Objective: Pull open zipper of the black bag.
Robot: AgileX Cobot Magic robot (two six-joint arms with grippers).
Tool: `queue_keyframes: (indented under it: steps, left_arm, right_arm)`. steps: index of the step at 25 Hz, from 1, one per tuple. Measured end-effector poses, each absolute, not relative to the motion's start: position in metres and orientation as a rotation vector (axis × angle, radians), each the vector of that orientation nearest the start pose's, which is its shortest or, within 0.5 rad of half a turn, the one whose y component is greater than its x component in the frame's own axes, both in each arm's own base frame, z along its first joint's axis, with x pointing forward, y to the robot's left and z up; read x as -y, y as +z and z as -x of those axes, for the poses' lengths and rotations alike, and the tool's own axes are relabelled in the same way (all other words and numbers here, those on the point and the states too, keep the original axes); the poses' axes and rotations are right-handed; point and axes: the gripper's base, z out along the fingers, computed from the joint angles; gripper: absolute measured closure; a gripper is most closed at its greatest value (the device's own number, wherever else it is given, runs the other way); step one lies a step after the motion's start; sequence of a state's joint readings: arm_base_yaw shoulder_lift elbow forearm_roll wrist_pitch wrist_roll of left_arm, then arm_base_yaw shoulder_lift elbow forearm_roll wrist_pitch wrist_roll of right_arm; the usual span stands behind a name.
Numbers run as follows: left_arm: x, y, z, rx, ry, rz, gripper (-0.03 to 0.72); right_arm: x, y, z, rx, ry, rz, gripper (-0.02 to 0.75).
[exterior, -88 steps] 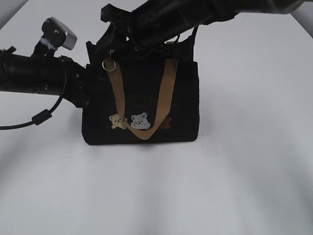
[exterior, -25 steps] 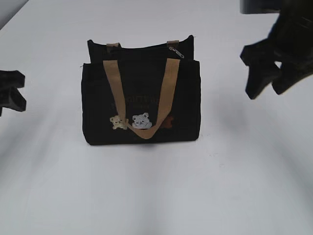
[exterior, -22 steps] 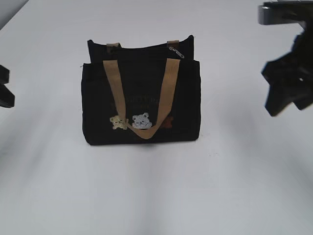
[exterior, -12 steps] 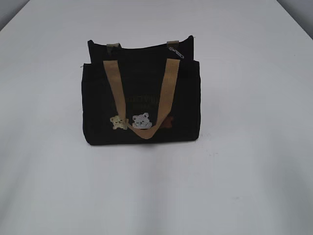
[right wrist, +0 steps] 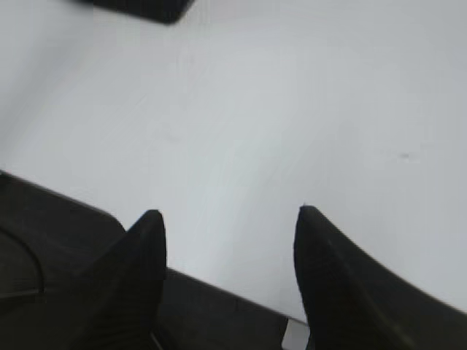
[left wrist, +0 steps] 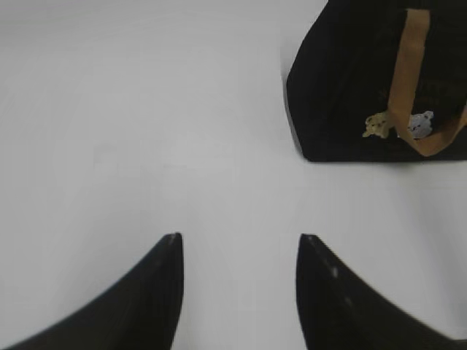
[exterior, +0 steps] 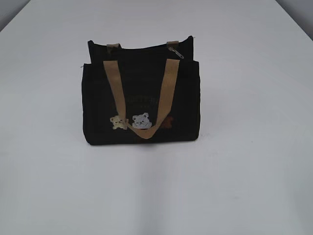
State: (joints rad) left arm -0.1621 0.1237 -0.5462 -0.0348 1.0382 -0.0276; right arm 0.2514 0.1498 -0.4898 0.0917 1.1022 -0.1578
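Observation:
The black bag (exterior: 141, 100) stands upright in the middle of the white table, tan handle draped down its front over the bear patches. Its zipper (exterior: 146, 47) runs along the top rim, and the silver slider (exterior: 176, 52) sits near the right end. In the left wrist view the black bag (left wrist: 350, 87) is at the upper right, well beyond my left gripper (left wrist: 239, 237), which is open and empty over bare table. My right gripper (right wrist: 228, 211) is open and empty too, with only a corner of the black bag (right wrist: 142, 7) at the top edge. Neither arm appears in the exterior view.
The white table (exterior: 244, 171) surrounds the bag on all sides. A dark edge (right wrist: 66, 240) runs along the bottom left of the right wrist view, under the right fingers.
Both arms have drawn back out of the exterior view, left one leftward, right one rightward. The zipper slider now sits at the right end; 3.5 s ago the ring pull hung at the left.

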Motion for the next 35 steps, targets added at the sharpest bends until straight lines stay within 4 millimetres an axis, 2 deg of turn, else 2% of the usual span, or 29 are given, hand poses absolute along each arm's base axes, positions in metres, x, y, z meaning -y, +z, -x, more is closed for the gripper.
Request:
queue_keyframes:
  steps: [5,9,18,20,25,35]
  left_arm:
    - [0.001,0.285,0.007,-2.017,-0.145,-0.159,0.342]
    - [0.001,0.285,0.010,-2.003,-0.142,-0.165,0.366]
    - [0.001,0.285,0.010,-2.005,-0.142,-0.165,0.370]
    - [0.001,0.285,0.010,-2.005,-0.130,-0.145,0.370]
    - [0.002,0.285,0.010,-2.007,-0.064,-0.042,0.370]
    - [0.002,0.285,0.010,-2.006,-0.059,-0.036,0.391]
  right_arm:
    - [-0.006,0.271,0.008,-2.050,0.166,0.429,0.302]
    - [-0.005,0.270,0.008,-2.049,0.168,0.422,0.302]
    - [-0.005,0.270,0.008,-2.050,0.166,0.418,0.303]
    - [-0.005,0.270,0.008,-2.054,0.149,0.388,0.303]
    - [-0.007,0.270,0.006,-2.079,0.030,0.184,0.303]
    - [-0.007,0.270,0.006,-2.080,0.025,0.166,0.303]
